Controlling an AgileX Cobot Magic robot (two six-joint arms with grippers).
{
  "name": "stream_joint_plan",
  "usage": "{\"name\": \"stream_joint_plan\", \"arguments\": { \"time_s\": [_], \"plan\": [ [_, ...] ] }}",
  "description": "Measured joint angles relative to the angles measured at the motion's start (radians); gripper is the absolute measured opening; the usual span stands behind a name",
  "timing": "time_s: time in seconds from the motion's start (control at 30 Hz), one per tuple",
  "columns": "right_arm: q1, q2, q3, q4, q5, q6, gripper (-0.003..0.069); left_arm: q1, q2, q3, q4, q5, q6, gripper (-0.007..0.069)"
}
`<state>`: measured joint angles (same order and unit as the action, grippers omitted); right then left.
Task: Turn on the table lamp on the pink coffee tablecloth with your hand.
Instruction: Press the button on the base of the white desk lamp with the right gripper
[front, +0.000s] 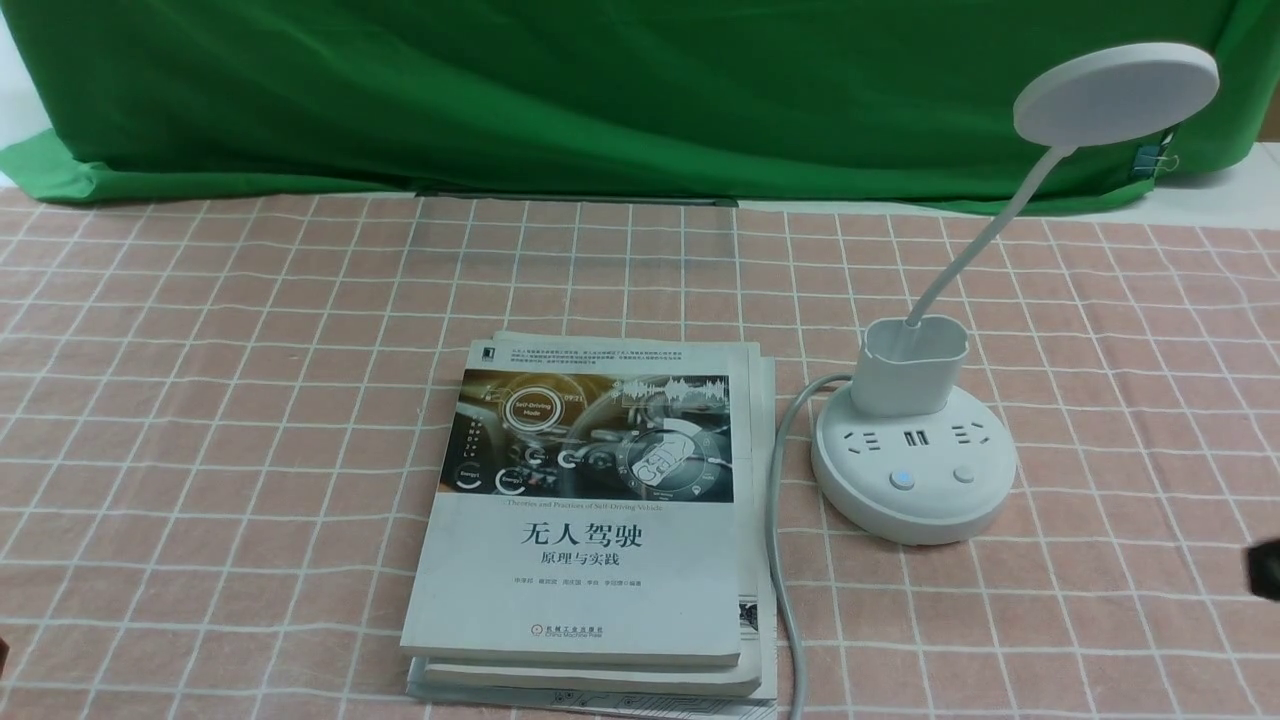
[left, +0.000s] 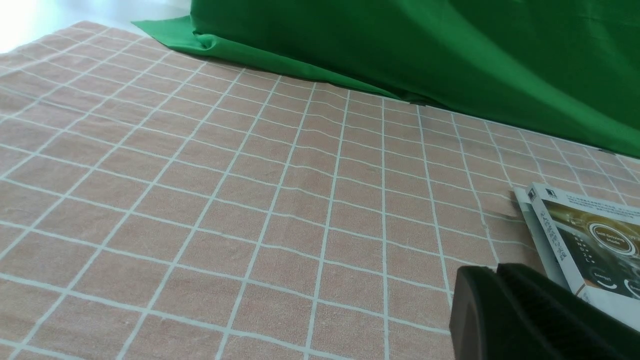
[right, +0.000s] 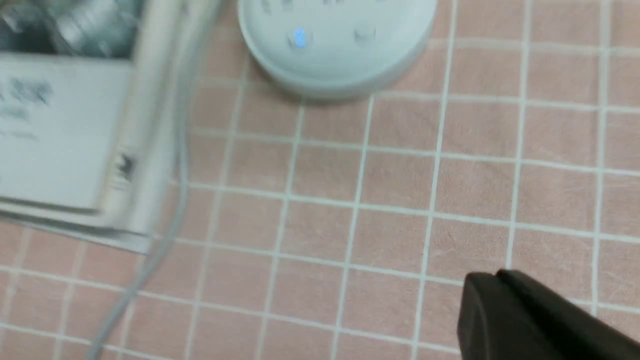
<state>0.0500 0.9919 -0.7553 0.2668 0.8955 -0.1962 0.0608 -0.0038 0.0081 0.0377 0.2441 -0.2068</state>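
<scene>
The white table lamp (front: 912, 470) stands on the pink coffee tablecloth (front: 200, 400) at the right, its disc head (front: 1115, 92) unlit on a bent neck above a cup-like holder. Its round base has two buttons; the left button (front: 902, 480) glows blue. The base also shows in the right wrist view (right: 335, 45). My right gripper (right: 492, 277) is shut and empty, over the cloth nearer me than the base; only a dark tip (front: 1265, 570) shows at the front view's right edge. My left gripper (left: 492, 270) is shut and empty, beside the books.
A stack of books (front: 590, 520) lies at the centre, left of the lamp. The lamp's grey cable (front: 775, 540) runs along the books' right side toward me. A green backdrop cloth (front: 600, 90) hangs at the back.
</scene>
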Motion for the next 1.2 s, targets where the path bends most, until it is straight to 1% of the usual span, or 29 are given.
{"name": "stream_joint_plan", "arguments": {
  "time_s": [0.03,0.07,0.13,0.2,0.23,0.27,0.37,0.73,1.2],
  "plan": [
    [0.016,0.083,-0.035,-0.007,-0.003,-0.010,0.0031,0.000,0.000,0.000,0.000,0.000,0.000,0.0019],
    [0.019,0.094,-0.040,-0.007,-0.003,-0.012,0.0031,0.000,0.000,0.000,0.000,0.000,0.000,0.0019],
    [0.083,0.218,-0.099,-0.013,-0.033,-0.017,0.0031,0.000,0.000,0.000,0.000,0.000,0.000,0.0019],
    [0.129,0.286,-0.126,-0.016,-0.070,-0.020,0.0031,0.000,0.000,0.000,0.000,0.000,0.000,0.0019],
    [0.135,0.286,-0.129,-0.016,-0.074,-0.020,0.0031,0.000,0.000,0.000,0.000,0.000,0.000,0.0019],
    [0.175,0.340,-0.155,-0.018,-0.110,-0.020,0.0031,0.000,0.000,0.000,0.000,0.000,0.000,0.0019],
    [0.213,0.433,-0.200,-0.018,-0.157,-0.020,0.0031,0.000,0.000,0.000,0.000,0.000,-0.001,0.0019],
    [0.215,0.693,-0.326,-0.041,-0.214,-0.027,0.0031,0.000,0.000,0.000,0.000,0.000,0.000,0.0019],
    [0.215,0.816,-0.376,-0.048,-0.260,-0.027,0.0031,0.000,0.000,0.000,0.000,0.000,0.000,0.0019]
  ]
}}
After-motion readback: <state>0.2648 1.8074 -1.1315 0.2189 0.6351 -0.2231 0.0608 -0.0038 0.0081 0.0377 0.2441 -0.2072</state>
